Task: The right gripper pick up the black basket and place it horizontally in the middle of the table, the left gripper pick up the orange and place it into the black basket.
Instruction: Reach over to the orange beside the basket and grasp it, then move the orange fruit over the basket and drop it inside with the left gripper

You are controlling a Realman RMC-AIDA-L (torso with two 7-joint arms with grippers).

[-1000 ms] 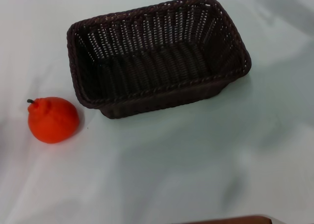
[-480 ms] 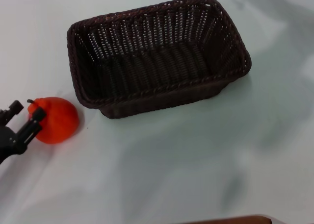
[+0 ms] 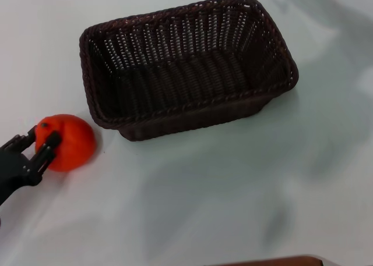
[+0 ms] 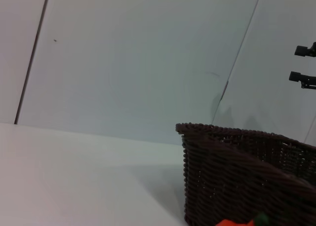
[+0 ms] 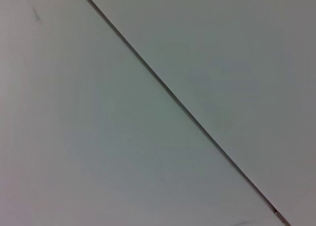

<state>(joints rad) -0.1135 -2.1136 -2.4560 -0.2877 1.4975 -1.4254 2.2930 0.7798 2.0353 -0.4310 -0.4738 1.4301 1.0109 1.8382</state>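
The black basket [image 3: 186, 68] stands upright and lengthwise across the middle of the table [image 3: 233, 190]; it is empty. The orange [image 3: 67, 142] lies on the table to the basket's near left, apart from it. My left gripper [image 3: 36, 145] is open at the orange's left side, one finger [image 3: 49, 146] lying over the fruit and the other just left of it. The left wrist view shows the basket's end wall [image 4: 237, 176] and a sliver of the orange [image 4: 234, 222]. My right gripper [image 4: 302, 64] shows only far off there, beyond the basket, with its two fingertips apart.
A brown edge [image 3: 274, 260] shows at the table's near side. The right wrist view shows only pale surface crossed by a dark seam [image 5: 177, 102].
My left gripper has come in from the left and moved up to the orange, its fingers now over the fruit's left side. The orange has turned slightly. The basket has not moved.
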